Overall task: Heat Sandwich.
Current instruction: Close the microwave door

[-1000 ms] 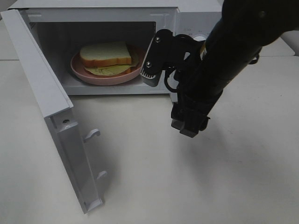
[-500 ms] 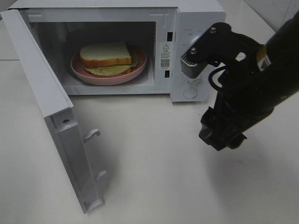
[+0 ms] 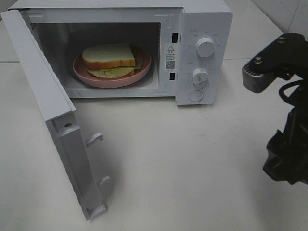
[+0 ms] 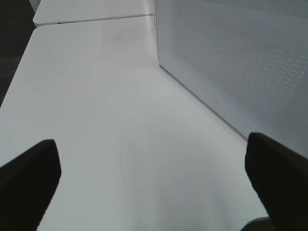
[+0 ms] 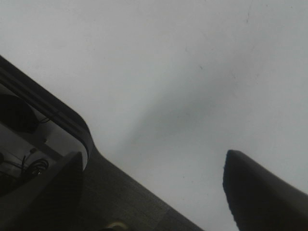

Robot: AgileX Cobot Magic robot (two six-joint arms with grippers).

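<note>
White microwave (image 3: 202, 19) at the far side of a pale table (image 3: 183, 163), door (image 3: 41, 91) swung wide open toward the near left. Inside the cavity, a round pink plate (image 3: 118, 81) carrying the sandwich (image 3: 108, 55): pale bread with tan crust, a yellowish-green layer peeking out beneath the top slice. Control panel (image 3: 211, 62) with two round dials on the microwave's right side. Right gripper (image 5: 156, 190) at the right edge of the scene, well apart from the microwave, over the table near its edge; fingers apart, nothing between them. Left gripper (image 4: 154, 178) seen only from its wrist camera, low over bare table beside a perforated white panel (image 4: 240, 62); fingers spread wide, holding nothing.
</note>
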